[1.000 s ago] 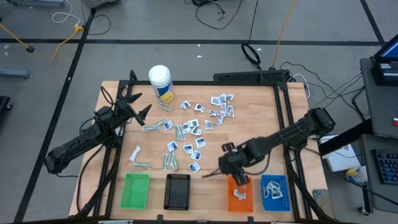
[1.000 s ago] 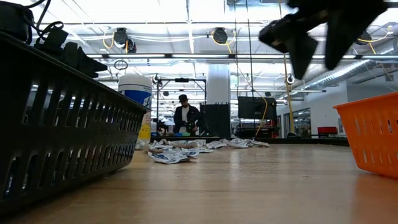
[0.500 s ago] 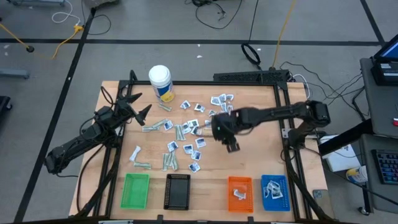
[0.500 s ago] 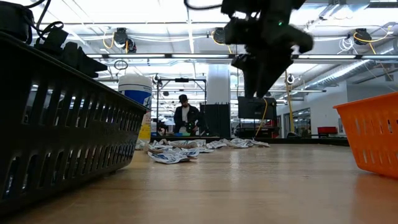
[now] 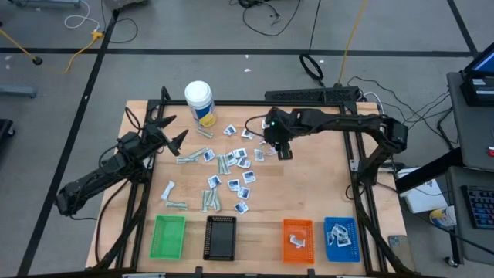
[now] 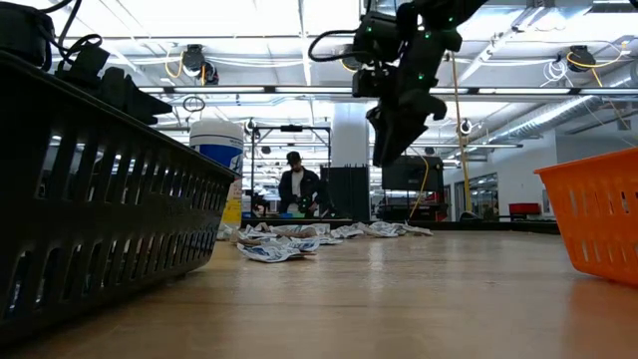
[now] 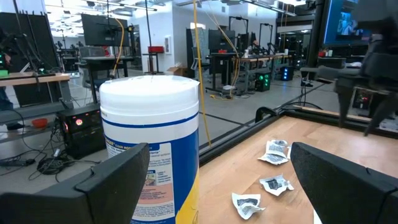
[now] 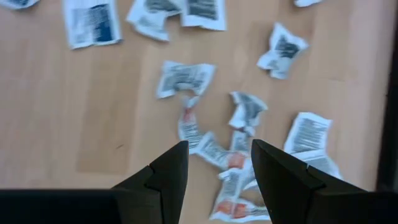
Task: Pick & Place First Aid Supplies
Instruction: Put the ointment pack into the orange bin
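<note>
Above scattered sachets (image 5: pixel 241 158): right hand (image 5: pixel 283 151) apart, empty; left hand (image 5: pixel 171 130) apart; 4 trays (image 5: pixel 221 237).

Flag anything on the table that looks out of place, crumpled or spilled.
The small flat first aid packets lie strewn loose over the wooden table instead of sorted, and several under the open right gripper are crumpled, some overlapping. The green rectangular tray and black rectangular tray hold nothing visible.

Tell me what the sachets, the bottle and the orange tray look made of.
Sachets: thin foil or coated paper, judging by crumpled, creased edges. Bottle: smooth white plastic, glossy printed label. Orange tray: moulded plastic, slotted walls.
</note>
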You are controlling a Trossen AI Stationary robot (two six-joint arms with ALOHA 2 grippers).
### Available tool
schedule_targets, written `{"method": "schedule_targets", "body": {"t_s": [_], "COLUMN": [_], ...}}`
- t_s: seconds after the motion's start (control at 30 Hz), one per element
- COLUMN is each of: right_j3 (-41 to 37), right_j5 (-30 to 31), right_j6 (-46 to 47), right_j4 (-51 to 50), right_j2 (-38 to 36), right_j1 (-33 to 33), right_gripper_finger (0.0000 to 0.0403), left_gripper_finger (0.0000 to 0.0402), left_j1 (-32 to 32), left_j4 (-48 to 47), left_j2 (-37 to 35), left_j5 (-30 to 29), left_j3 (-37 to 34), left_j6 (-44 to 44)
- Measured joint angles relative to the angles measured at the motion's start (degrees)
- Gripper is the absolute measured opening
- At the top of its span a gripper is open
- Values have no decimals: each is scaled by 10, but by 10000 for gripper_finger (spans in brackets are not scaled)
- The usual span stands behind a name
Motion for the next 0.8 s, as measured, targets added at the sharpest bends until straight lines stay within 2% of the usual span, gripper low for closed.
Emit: {"method": "schedule_targets", "body": {"t_s": [0.23, 0.8], "right_j3": [0, 0], "right_j5": [-45, -45], "right_j6": [0, -10], "right_j4": [16, 53], "right_j2": [48, 147], "right_j1": [-2, 13], "right_gripper_finger": [171, 171], "left_gripper_finger": [397, 397], "left_j1": [0, 0], "left_j4": [0, 0], "left_j2": [0, 0], "left_j5": [0, 0], "left_j3": [0, 0], "left_j6": [0, 0]}}
